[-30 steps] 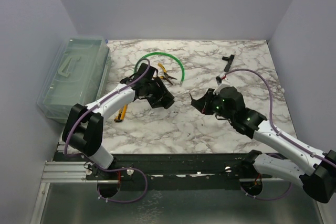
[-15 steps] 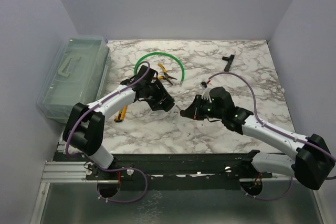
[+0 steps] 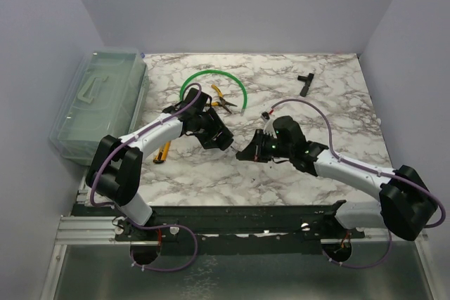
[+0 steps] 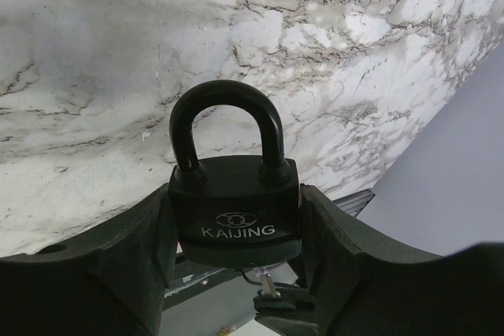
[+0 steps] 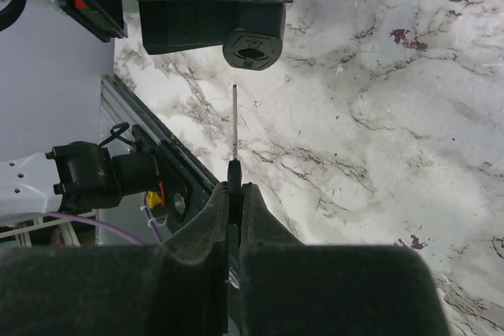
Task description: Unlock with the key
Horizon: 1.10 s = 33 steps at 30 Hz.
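Key (image 5: 235, 123) in closed right gripper (image 5: 235, 186) shows in wrist view and overhead; left gripper (image 4: 236, 194) clamps padlock (image 4: 234, 222).

Reach inward, tips facing; grip black padlock (image 4: 234, 202) with black left gripper (image 3: 214, 135), pinch thin silvery key (image 5: 235, 127) with right gripper (image 3: 246, 153).

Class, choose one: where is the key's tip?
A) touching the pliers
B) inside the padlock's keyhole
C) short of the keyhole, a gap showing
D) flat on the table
C: the key, pinched in the right hand, points at the padlock, with table visible between tip and keyhole.
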{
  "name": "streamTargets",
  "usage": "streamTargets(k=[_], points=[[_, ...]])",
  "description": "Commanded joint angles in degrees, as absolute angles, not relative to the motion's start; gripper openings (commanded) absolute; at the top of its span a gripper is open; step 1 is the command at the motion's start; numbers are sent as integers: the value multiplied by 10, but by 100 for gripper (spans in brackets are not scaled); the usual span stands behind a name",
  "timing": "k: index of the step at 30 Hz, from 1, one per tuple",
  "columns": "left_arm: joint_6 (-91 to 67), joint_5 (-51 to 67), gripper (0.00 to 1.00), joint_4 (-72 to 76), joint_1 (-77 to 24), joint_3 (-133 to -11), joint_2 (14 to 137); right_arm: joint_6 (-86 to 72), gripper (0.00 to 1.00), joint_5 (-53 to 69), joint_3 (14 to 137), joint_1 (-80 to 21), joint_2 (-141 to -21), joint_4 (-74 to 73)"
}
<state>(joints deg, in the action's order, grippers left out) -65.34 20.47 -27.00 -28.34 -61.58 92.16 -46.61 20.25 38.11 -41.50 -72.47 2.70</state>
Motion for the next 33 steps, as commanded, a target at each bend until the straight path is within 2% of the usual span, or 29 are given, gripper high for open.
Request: streamTargets(k=[1, 16, 33], points=[[-664, 233, 0, -245, -281, -631, 922, -480, 0, 224, 383, -412, -749, 54], [-665, 231, 0, -245, -283, -627, 925, -485, 0, 206, 402, -412, -805, 78], [-664, 230, 0, -245, -285, -631, 933, -481, 0, 196, 415, -412, -808, 77]])
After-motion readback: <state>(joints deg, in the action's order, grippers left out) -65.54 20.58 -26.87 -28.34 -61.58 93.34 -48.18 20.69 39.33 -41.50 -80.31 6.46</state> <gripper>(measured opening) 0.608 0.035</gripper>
